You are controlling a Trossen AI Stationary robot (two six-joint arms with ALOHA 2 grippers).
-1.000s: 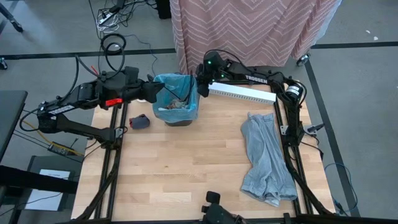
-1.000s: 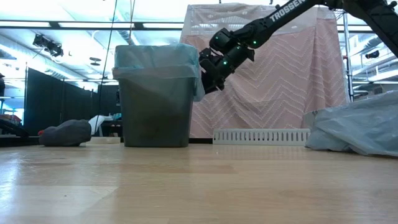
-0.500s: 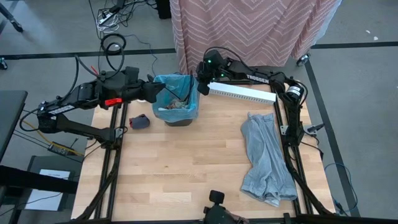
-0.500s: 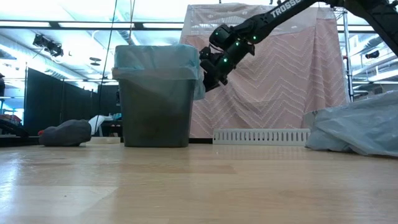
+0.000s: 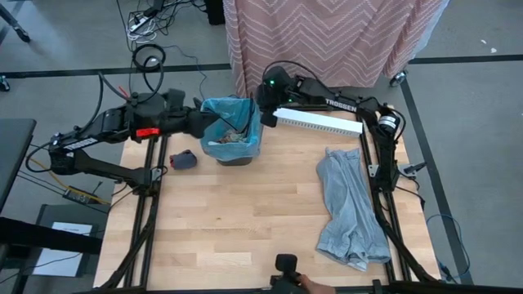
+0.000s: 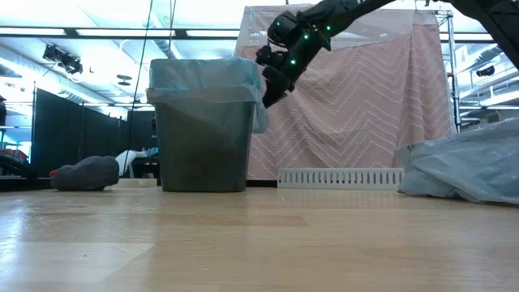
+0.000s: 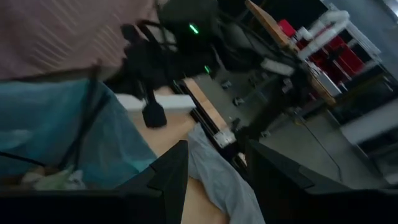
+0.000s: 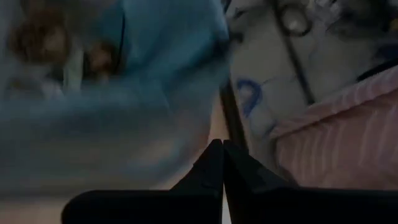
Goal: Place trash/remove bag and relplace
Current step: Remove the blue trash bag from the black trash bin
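A grey bin [image 6: 203, 146] lined with a pale blue bag [image 6: 203, 79] stands at the table's far side, left of centre. The trash [image 5: 231, 139], brown and white scraps, lies inside it. My left gripper [image 5: 198, 122] is at the bin's left rim, open, with nothing between its fingers [image 7: 216, 149]. My right gripper [image 5: 263, 116] hangs slanting down over the bin's far right corner, fingers shut [image 8: 217, 149], right beside the bag's overhang [image 6: 259, 109]. My right gripper has its shut fingertips [image 6: 266, 96] against or just off the bag's overhanging edge at the bin's right side. Whether any film is pinched between them I cannot tell. My left gripper has the bag wall [image 7: 93, 137] beside one finger; whether they touch I cannot tell.
A dark grey-blue lump [image 5: 183, 159] lies left of the bin. A white slotted strip [image 5: 319, 122] lies along the far edge, right of the bin. A crumpled grey sheet [image 5: 351, 208] covers the table's right side. A pink curtain [image 5: 327, 33] hangs behind the table.
My right gripper has risen beside the bin's right rim and its wrist has tipped and rolled, so that it now stands higher over the bag's overhang. The bin and bag keep their place and shape.
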